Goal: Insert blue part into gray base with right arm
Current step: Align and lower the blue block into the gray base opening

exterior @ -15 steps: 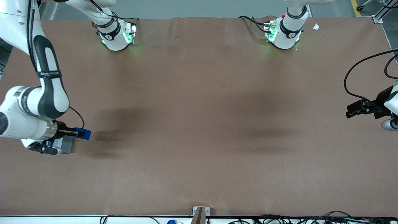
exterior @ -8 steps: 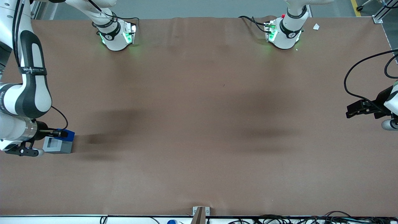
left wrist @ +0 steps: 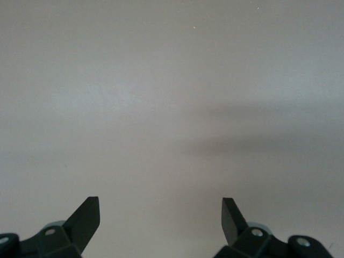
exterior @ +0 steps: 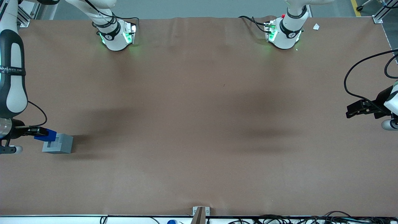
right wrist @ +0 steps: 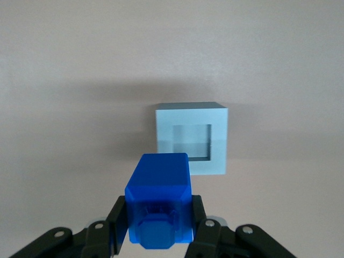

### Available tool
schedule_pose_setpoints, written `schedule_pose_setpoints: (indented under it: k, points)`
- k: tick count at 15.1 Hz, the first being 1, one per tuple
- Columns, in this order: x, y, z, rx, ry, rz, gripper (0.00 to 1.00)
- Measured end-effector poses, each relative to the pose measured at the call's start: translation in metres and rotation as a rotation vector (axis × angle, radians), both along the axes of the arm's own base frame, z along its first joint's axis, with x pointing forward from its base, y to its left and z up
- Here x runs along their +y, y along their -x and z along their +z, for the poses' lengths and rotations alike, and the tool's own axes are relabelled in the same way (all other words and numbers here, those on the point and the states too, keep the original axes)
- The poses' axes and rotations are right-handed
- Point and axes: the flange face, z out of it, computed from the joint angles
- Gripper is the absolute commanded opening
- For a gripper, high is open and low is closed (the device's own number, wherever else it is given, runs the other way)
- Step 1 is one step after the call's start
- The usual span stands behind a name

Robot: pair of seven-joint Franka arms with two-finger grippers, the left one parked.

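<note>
**Blue part held above the table beside the gray base**

Although most of the right arm (exterior: 11,77) is cut off by the edge of the front view, its gripper (exterior: 36,133) shows clearly enough, clamped on the blue part (exterior: 46,135). The two black fingers (right wrist: 119,221) press against the block's sides in the right wrist view, and their tips show beside the block itself. The blue part's (right wrist: 159,200) underside cannot be seen, so its stepped shape is hard to make out; only a rounded boss on its near face shows.

The gray base (exterior: 58,143) stands on the brown table (exterior: 199,124) toward the working arm's end, its square socket facing up. In the wrist view the gray base (right wrist: 191,137) is fully visible, its socket open and unfilled, with the blue part overlapping only one lower corner of it. From the front, the blue part sits at the base's corner toward the working arm, slightly nearer to the camera; whether the two touch cannot be told.

The socket's floor lies partly in shadow.
</note>
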Motion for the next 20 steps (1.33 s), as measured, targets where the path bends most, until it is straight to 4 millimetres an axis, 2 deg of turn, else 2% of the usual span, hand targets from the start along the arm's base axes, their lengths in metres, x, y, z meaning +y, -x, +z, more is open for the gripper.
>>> schedule_pose_setpoints:
  k: [3,6,10,16,20]
  points:
    - [-0.014,-0.006,-0.014,0.003,-0.001,0.022,0.08]
    - [-0.018,-0.015,-0.023,0.0,0.002,0.031,0.07]
    - [-0.018,-0.02,-0.027,-0.004,0.004,0.033,0.05]
    - [-0.037,-0.014,-0.032,-0.01,-0.02,-0.008,0.05]
    - [-0.036,-0.015,-0.033,-0.016,-0.042,-0.017,0.05]
